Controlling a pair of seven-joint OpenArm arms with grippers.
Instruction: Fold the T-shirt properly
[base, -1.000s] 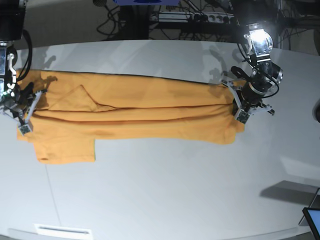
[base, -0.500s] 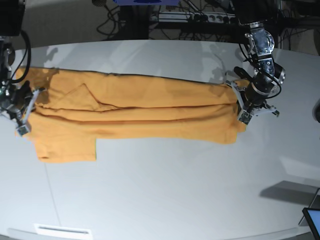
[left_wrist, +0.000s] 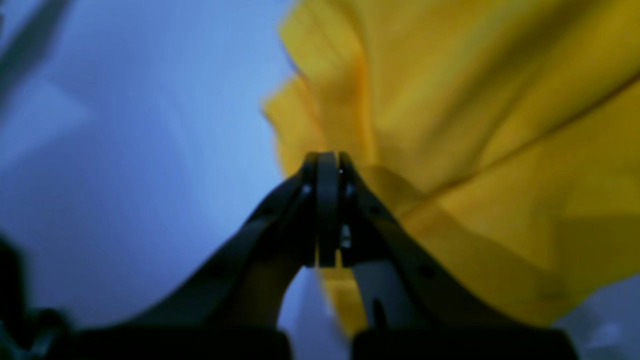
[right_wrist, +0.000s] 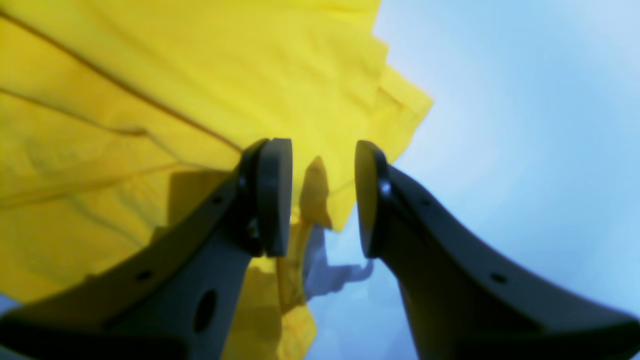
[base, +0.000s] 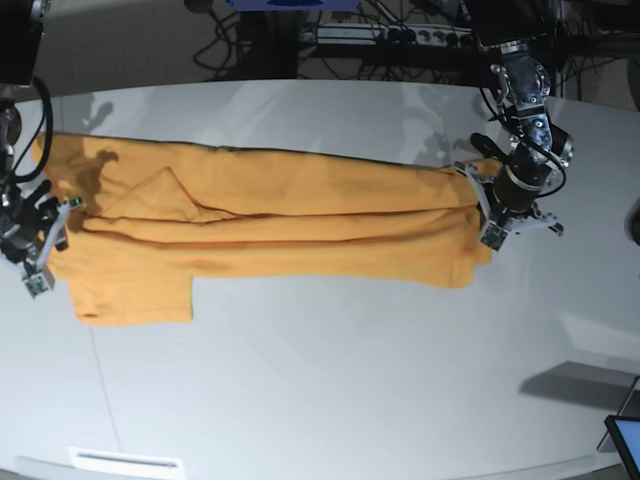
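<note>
**Shirt stretched long across the bench, one pincer pressed together, the other parted**

Where the left wrist view looks down its own arm, the left pincer (left_wrist: 327, 170) has its two dark fingers (left_wrist: 280, 210) pressed together at the tips with no gap between them. The T-shirt (left_wrist: 475, 130) fills the right and upper part of that view as blurred orange-yellow folds, and its edge runs just behind the tips; whether any cloth is caught between them cannot be told (the picture is soft). Pale bench (left_wrist: 125, 150) lies on the left.

Seen from the right wrist view, the right pincer (right_wrist: 322, 197) stands spread, with a clear gap between its two flat pads (right_wrist: 275, 195). Nothing sits between them. The T-shirt (right_wrist: 150, 100) covers the left and top of the view, a corner of it hanging behind the gap, with a dark seam line running slantwise across it. Bare bench (right_wrist: 525, 125) shows to the right.

From the base view, the T-shirt (base: 280, 220) lies flat on the white bench (base: 350, 380) as a long band running left to right, folded lengthwise, with one sleeve jutting toward the near side at the left. The left pincer (base: 497, 225) sits at the shirt's right end, held above the cloth. The right pincer (base: 38, 250) is at the shirt's left edge, beside the sleeve.
</note>
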